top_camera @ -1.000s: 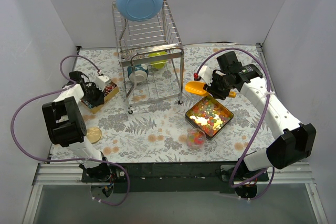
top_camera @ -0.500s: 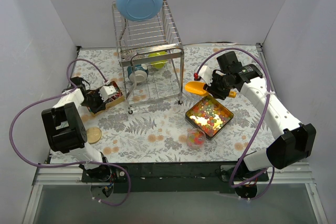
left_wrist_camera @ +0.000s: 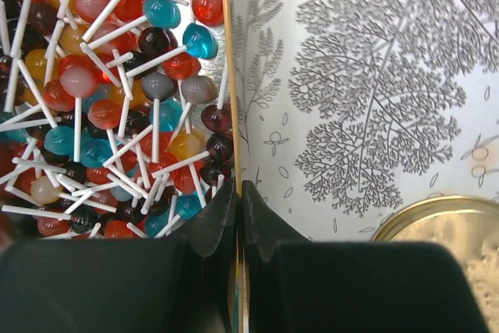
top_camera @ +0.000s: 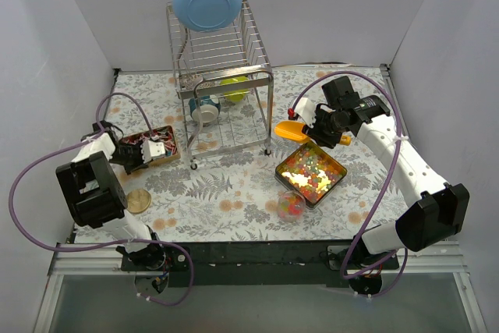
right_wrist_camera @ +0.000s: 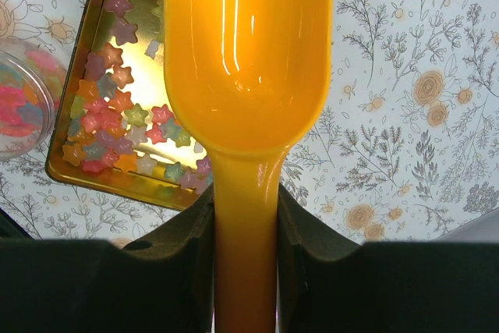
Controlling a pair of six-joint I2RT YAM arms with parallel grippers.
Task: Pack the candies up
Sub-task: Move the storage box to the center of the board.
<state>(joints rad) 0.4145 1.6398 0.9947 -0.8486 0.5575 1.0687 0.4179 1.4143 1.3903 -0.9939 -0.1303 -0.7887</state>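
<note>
- L claw (left_wrist_camera: 238, 207) at the left side of the table, jaws closed tight on the thin side wall of a tin (left_wrist_camera: 228, 52): one finger inside the tin, one outside.
- That tin is packed w/ lollipops (left_wrist_camera: 101, 76) in red, blue, pink, amber and dark colours, white sticks crossing every way.
- Round gold lid (top_camera: 139, 200) lies flat on the leaf-print cloth (left_wrist_camera: 366, 76), near the tin on the side toward the arm bases, apart from it.
- R claw (right_wrist_camera: 245, 224) is further back on the right side, jaws clamped on the narrow handle of an orange scoop (right_wrist_camera: 245, 52). The scoop bowl points away from the wrist, toward the table's middle.
- In the overhead view the scoop sits just past the far corner of a square gold tray (top_camera: 329, 188). It is held up clear of the tray.
- The candies (right_wrist_camera: 117, 107), small stars in pink, green, yellow, orange and purple, lie loose in the tray, shiny metal showing between them.
- More candies fill a small clear round tub (top_camera: 278, 208) just beside the tray's near corner, toward the arm bases.
- Behind, mid-table: a wire rack (top_camera: 257, 76) w/ a blue bowl (top_camera: 207, 1) propped on top.
</note>
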